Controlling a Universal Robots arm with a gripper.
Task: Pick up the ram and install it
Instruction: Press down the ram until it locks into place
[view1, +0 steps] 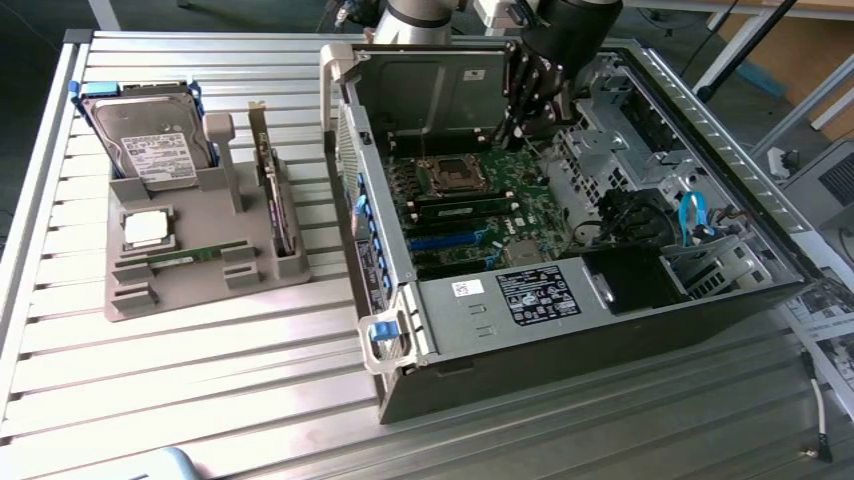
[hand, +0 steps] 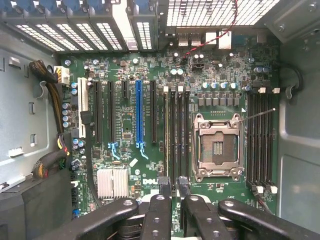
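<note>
a black open computer case (view1: 561, 330) is laid on its side on a ribbed metal table (view1: 200, 380). in the exterior view a grey moulded parts tray (view1: 200, 290) is set at nine o'clock of it. one thin green ram stick (view1: 187, 257) is seen lying flat in the tray, cradled between grey posts, at five o'clock of the square silver processor chip (view1: 144, 228). a silver hard drive in a blue frame (view1: 150, 140) is stood at the tray's twelve o'clock end. a larger green expansion card with a metal bracket (view1: 276, 200) is held on edge along its three o'clock side.

inside the case, the dark two-fingered claw (view1: 521, 138) is lowered over the green motherboard (view1: 501, 235), at about one o'clock of the empty metal-framed processor socket (view1: 454, 175). at six o'clock of that socket a second green stick (view1: 461, 208) appears to be seated in a memory slot, though this is not shown plainly.

in the wrist view the claw (hand: 173, 187) is seen above the bank of four long black memory slots (hand: 175, 135) just beside the socket (hand: 218, 145). its fingertips (hand: 165, 186) are held slightly apart, and nothing is seen pinched between them. the ram stick in the tray is left well apart from the claw.
</note>
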